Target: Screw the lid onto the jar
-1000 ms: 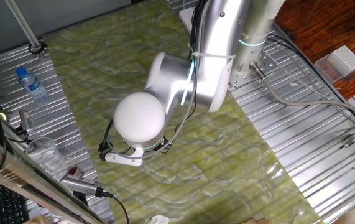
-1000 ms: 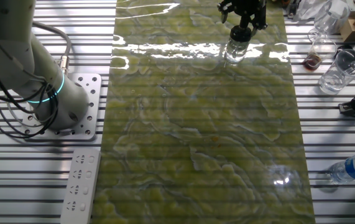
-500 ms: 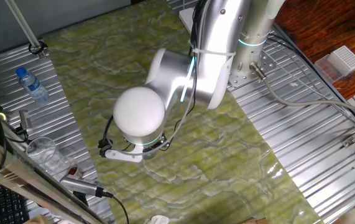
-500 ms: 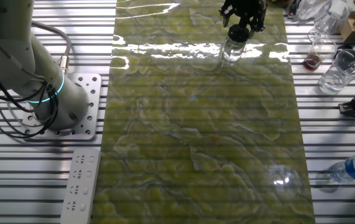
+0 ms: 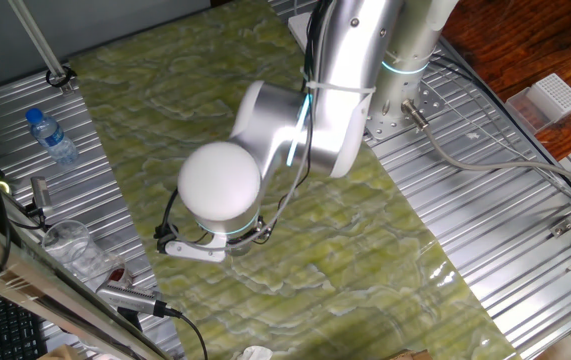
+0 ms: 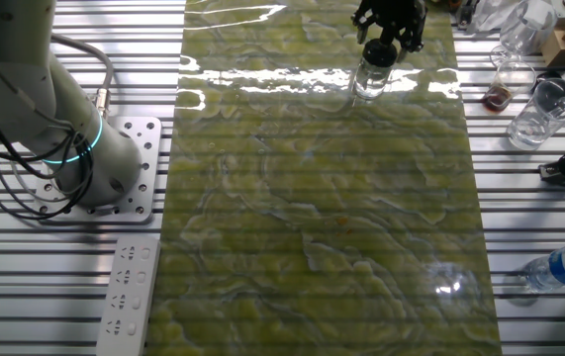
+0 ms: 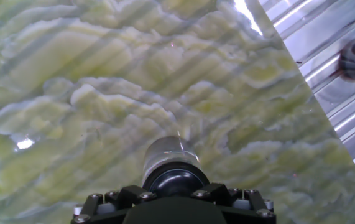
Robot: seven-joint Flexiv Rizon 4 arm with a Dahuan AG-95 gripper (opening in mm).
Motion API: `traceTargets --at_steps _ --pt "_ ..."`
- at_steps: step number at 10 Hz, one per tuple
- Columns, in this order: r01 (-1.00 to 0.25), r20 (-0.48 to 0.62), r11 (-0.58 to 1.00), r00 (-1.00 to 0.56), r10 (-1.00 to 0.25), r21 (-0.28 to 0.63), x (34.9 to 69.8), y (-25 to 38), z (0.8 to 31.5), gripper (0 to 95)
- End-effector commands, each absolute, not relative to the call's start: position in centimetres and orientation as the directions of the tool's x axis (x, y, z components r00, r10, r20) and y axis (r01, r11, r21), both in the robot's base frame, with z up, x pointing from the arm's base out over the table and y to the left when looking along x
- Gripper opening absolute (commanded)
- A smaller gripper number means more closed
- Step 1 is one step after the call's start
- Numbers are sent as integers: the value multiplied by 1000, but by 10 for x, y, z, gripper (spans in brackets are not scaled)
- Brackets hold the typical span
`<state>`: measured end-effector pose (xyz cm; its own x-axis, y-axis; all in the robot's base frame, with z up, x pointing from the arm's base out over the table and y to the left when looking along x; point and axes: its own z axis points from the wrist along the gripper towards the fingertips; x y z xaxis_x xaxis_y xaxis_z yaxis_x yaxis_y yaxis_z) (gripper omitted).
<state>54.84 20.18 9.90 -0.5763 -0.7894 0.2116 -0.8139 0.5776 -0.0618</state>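
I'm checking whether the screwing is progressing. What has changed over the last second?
The gripper and wrist shifted slightly, and the jar moved a little with them across the mat. The gripper stays closed around the lid on the jar. The cup and water bottle stayed put.

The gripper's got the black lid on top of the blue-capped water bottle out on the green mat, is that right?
Not the bottle. The other fixed view shows the gripper holding the black lid on the small clear glass jar on the green mat; the water bottle lies off the mat.

Black lid [image 7: 175, 180] atop upright clear jar [image 6: 370, 79] on green mat.
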Motion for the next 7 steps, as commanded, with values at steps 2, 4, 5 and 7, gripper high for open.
traceTargets --at_steps 2,4,5,7 --pt "-810 205 583 -581 -788 -57 550 203 95 760" --pt "-812 208 581 -578 -789 -52 553 203 98 760" --pt "-809 208 585 -581 -787 -51 554 203 98 760" --pt "-808 207 587 -583 -786 -49 553 203 97 570"
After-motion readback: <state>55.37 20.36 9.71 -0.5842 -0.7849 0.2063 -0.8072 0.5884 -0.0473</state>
